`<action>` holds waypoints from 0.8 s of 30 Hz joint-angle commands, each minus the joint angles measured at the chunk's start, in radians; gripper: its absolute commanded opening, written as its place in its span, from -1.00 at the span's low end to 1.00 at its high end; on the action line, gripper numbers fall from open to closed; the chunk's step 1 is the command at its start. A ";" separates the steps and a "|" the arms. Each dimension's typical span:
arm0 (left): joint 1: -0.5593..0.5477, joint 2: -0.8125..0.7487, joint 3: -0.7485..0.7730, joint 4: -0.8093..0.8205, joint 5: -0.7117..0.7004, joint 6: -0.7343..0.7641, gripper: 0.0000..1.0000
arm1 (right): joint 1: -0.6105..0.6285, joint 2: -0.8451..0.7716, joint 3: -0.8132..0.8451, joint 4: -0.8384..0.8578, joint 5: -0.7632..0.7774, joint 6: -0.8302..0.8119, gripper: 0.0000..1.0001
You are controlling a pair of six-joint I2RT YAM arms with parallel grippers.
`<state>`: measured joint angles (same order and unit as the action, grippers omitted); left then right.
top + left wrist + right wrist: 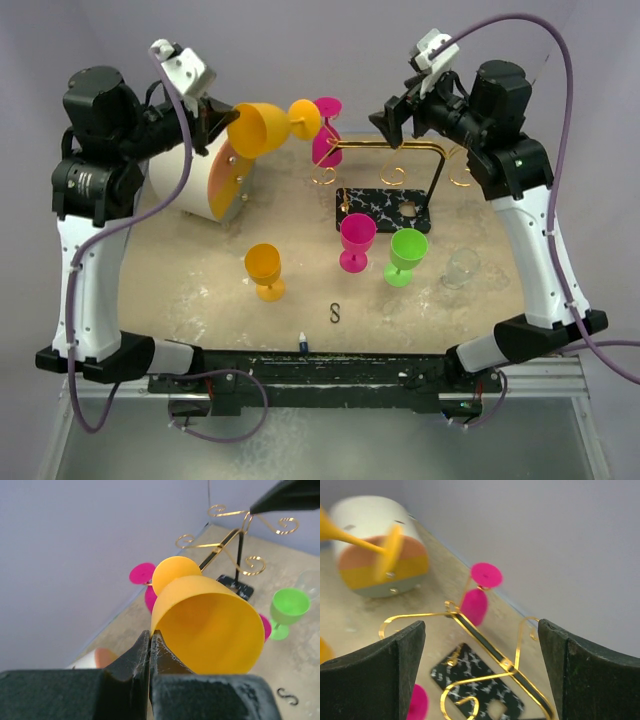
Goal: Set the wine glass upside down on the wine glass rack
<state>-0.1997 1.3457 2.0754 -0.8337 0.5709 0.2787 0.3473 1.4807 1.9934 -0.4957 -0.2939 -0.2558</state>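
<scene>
Left tool (pixel 222 124) clenched on the rim of the orange glass (pixel 262 128), holding it sideways at upper centre, foot near the pink glass (pixel 325 146) hung on the rack (pixel 390 147). That thin pinch may slip, or the foot may knock pink off. Right tool (pixel 393 122) released.

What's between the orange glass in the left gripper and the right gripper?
A pink plastic wine glass hanging upside down on the gold wire rack; top view.

Plain pale lilac wall (pixel 320 40) behind, beige mottled tabletop (pixel 190 300), grey metal ledge (pixel 320 450) at near edge; soft even light
</scene>
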 commanded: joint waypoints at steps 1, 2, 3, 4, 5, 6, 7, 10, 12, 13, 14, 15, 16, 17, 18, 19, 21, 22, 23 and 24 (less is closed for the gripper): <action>-0.003 0.033 0.040 0.227 0.105 -0.277 -1.00 | 0.006 -0.018 0.024 0.066 -0.276 0.158 0.87; -0.003 0.042 0.036 0.252 0.105 -0.307 -1.00 | 0.005 -0.013 0.019 0.085 -0.299 0.188 0.85; -0.003 0.052 0.031 0.274 0.107 -0.334 -1.00 | 0.005 -0.008 0.012 0.106 -0.319 0.221 0.82; -0.003 0.060 0.027 0.298 0.111 -0.360 -1.00 | 0.005 -0.001 0.003 0.127 -0.336 0.255 0.79; -0.003 0.067 0.024 0.315 0.116 -0.380 -1.00 | 0.005 0.006 -0.005 0.148 -0.346 0.290 0.76; -0.003 0.072 0.018 0.331 0.118 -0.399 -1.00 | 0.005 0.013 -0.016 0.167 -0.351 0.321 0.73; -0.003 0.076 0.013 0.342 0.119 -0.411 -1.00 | 0.006 0.018 -0.034 0.187 -0.351 0.356 0.70; -0.003 0.090 0.004 0.366 0.122 -0.440 -1.00 | 0.005 0.033 -0.074 0.249 -0.346 0.461 0.62; -0.002 0.095 -0.005 0.382 0.129 -0.457 -1.00 | 0.007 0.044 -0.088 0.283 -0.358 0.520 0.56; -0.003 0.100 -0.008 0.388 0.136 -0.464 -1.00 | 0.007 0.048 -0.093 0.295 -0.368 0.546 0.50; -0.003 0.102 -0.011 0.395 0.138 -0.471 -1.00 | 0.007 0.054 -0.097 0.319 -0.372 0.567 0.44; -0.003 0.103 -0.014 0.401 0.140 -0.476 -1.00 | 0.007 0.062 -0.098 0.335 -0.376 0.583 0.39; -0.003 0.105 -0.016 0.405 0.143 -0.479 -1.00 | 0.007 0.066 -0.101 0.347 -0.375 0.599 0.32; -0.003 0.107 -0.019 0.409 0.146 -0.481 -1.00 | 0.007 0.071 -0.102 0.356 -0.375 0.613 0.24; -0.004 0.107 -0.025 0.412 0.147 -0.482 -1.00 | 0.007 0.073 -0.104 0.364 -0.375 0.625 0.18; -0.004 0.107 -0.029 0.415 0.147 -0.482 -1.00 | 0.007 0.075 -0.106 0.372 -0.376 0.634 0.12; -0.005 0.105 -0.034 0.417 0.148 -0.482 -1.00 | 0.007 0.081 -0.106 0.386 -0.378 0.652 0.00; -0.006 0.107 -0.037 0.417 0.148 -0.482 -1.00 | 0.007 0.083 -0.104 0.390 -0.373 0.660 -0.07; -0.006 0.105 -0.038 0.417 0.148 -0.480 -1.00 | 0.007 0.086 -0.102 0.391 -0.368 0.663 -0.13; -0.007 0.105 -0.043 0.418 0.149 -0.478 -1.00 | 0.007 0.090 -0.099 0.391 -0.360 0.667 -0.19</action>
<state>-0.1997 1.4567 2.0373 -0.4828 0.7006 -0.1764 0.3531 1.5829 1.8805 -0.1974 -0.6460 0.3492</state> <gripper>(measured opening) 0.007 0.446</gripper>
